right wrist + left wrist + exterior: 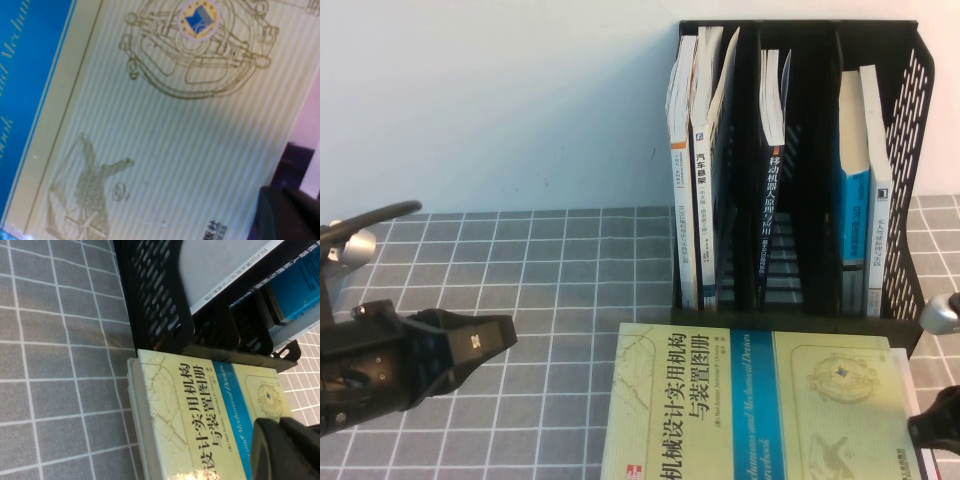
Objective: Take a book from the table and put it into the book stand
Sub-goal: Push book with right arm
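The book, thick with a pale yellow-green cover, a blue band and a black Chinese title, lies flat on the table just in front of the book stand. It also shows in the left wrist view and fills the right wrist view. My left gripper is shut and empty, hovering left of the book; it shows in its wrist view. My right gripper is at the book's right edge, low over the cover. The black stand is upright against the wall.
The stand holds white books in its left compartment, a dark-spined book in the middle and a blue book on the right. A pink-white edge shows beside the book. The grid cloth stretches to the left.
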Robot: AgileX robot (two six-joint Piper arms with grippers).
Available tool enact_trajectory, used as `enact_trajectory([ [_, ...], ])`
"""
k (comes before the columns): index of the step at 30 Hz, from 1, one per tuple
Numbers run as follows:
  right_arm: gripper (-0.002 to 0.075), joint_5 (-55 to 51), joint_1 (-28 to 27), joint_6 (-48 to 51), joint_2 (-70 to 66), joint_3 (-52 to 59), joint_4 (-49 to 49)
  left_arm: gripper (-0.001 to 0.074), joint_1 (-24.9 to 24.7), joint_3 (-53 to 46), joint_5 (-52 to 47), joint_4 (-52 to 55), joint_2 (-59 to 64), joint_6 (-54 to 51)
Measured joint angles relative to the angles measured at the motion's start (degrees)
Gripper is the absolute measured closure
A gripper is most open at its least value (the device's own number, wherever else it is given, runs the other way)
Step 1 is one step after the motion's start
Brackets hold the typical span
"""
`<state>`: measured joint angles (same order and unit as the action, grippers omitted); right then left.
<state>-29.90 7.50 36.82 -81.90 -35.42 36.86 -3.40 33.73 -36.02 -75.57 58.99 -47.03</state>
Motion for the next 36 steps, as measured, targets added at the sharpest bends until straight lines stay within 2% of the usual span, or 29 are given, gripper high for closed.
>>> enact_trajectory([
  [10, 0.0729, 0.51, 1.01, 8.03, -1.23, -0.55, 11.26, 0.0730, 0.00, 0.04, -1.66, -4.97, 0.00, 1.78],
  [13, 0.0729, 1.48, 2.31, 8.63, -1.89, -1.32, 11.56, 0.0686, 0.00, 0.13, -2.85, -7.23, 0.00, 1.31],
  [17, 0.0729, 3.10, 2.31, 7.31, -0.63, -2.51, 10.37, 0.0579, 0.00, 0.13, -3.96, -8.59, 0.00, 1.16],
  [22, 0.0729, -0.46, -0.54, 0.37, 2.55, -5.79, 0.96, 0.0501, 0.00, 0.13, -5.95, -8.77, 0.00, 1.28],
  [28, 0.0729, -4.17, -2.48, -3.38, 1.15, -6.35, -6.56, 0.0489, 0.00, 0.13, -7.15, -8.76, 0.00, 0.46],
  [36, 0.0729, -4.44, -2.48, -0.88, -5.27, -6.35, -3.46, 0.0529, 0.00, 0.13, -3.80, -5.90, 0.00, -0.23],
])
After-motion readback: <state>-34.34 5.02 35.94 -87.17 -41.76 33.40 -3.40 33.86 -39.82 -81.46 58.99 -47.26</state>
